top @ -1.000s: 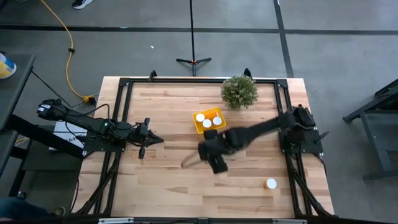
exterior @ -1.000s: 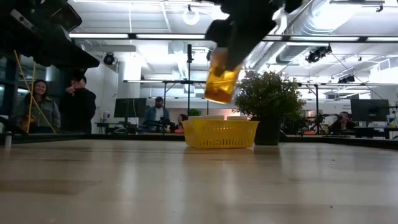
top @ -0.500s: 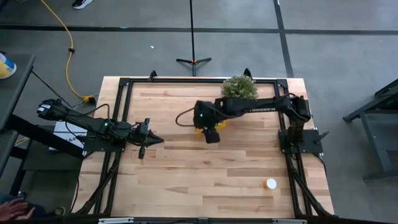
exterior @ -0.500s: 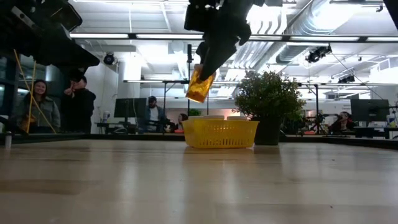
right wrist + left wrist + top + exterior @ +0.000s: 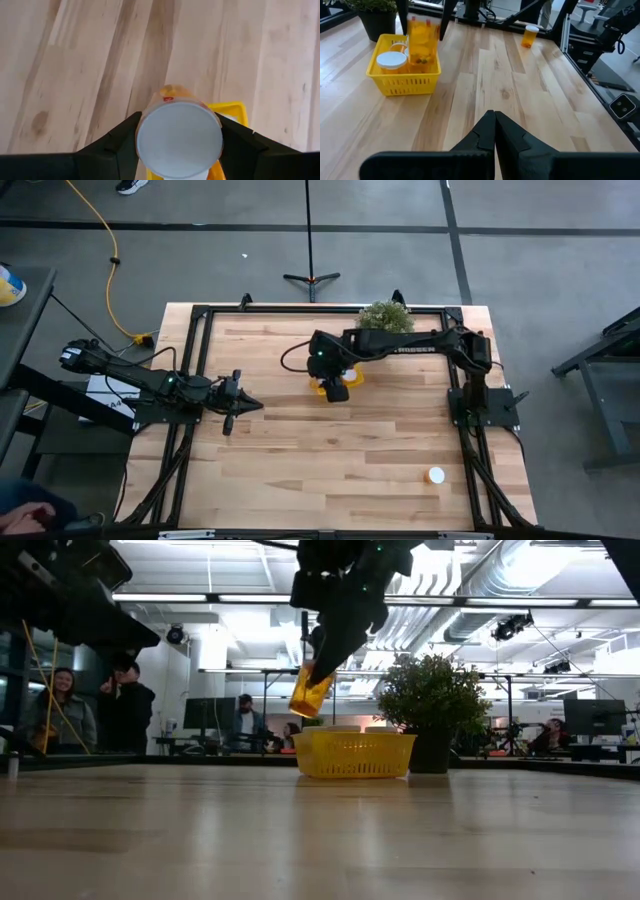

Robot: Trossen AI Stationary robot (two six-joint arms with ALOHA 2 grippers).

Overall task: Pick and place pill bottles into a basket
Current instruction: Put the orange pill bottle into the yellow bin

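Low view, upper centre: right gripper pinching one pill bottle by its capped upper end, held in the air above the left rim of the basket. Long axis tilted off vertical, orange base pointing down and slightly left. Judged light, rigid, smooth plastic, liable to slip; best held across the body near the cap. Left gripper pressed together, idle at mid-left of the high view.
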